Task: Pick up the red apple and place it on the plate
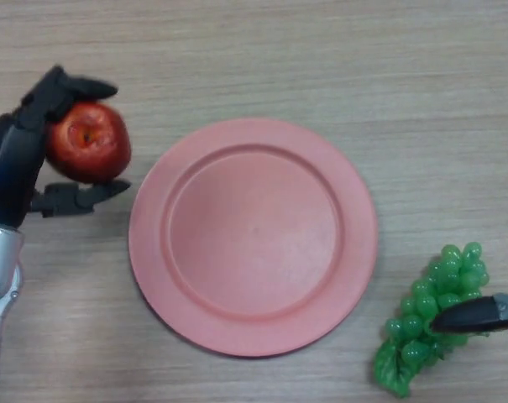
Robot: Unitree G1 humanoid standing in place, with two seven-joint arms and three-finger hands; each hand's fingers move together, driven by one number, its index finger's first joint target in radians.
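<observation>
Two hands show: the left hand (18, 159) has fingers clamped on the apple (87, 141) beside the plate (254, 235); the right hand's (480, 315) fingers are wide open, over the grapes (434, 323).

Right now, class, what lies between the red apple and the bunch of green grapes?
In the head view, the pink plate lies between the red apple and the green grapes.

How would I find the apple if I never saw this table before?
Start at the big pink plate in the middle. Look past its left rim, where the black left hand curls around a round, shiny red apple. The only other fruit is green grapes.
</observation>
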